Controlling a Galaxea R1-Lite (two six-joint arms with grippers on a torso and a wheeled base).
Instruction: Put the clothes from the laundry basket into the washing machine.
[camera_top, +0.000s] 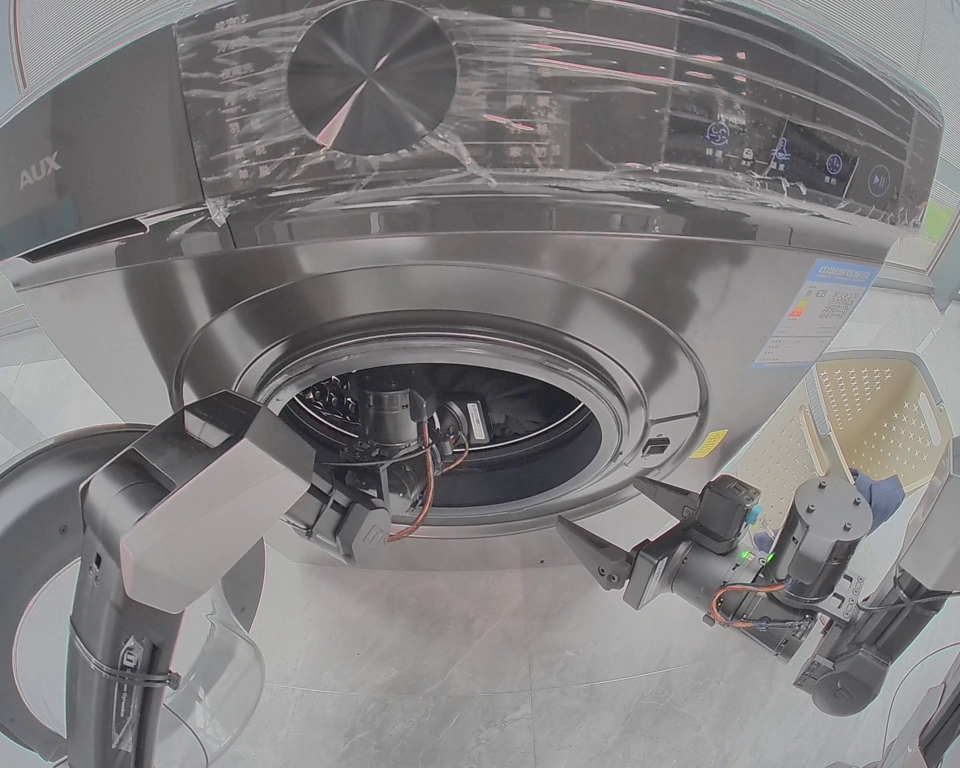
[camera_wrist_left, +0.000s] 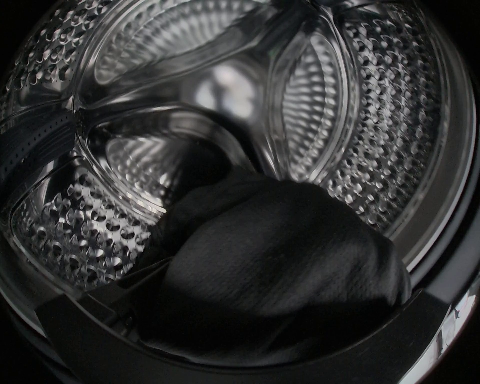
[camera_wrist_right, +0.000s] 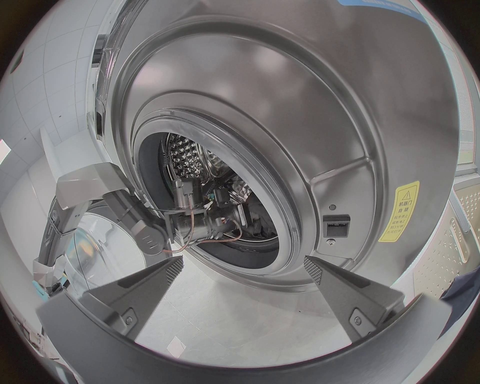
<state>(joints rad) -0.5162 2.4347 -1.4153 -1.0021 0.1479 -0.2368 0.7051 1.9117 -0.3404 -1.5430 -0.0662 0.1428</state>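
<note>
Washing machine (camera_top: 480, 260) is standing with its door (camera_top: 40, 560) swung open to the left. The left arm (camera_top: 200, 490) is reaching through the opening, and the left gripper (camera_top: 450, 425) is sitting inside the drum (camera_wrist_left: 390, 125); it is wide open. The basket (camera_top: 880, 400) is standing right of the machine, with a blue cloth (camera_top: 882, 495) lying in it. A dark garment (camera_wrist_left: 280, 270) is draped over the left gripper's fingers. The right gripper (camera_top: 600, 503) is hovering outside, below the opening, its fingers (camera_wrist_right: 145, 290) spread wide and holding nothing, well apart from the garment.
</note>
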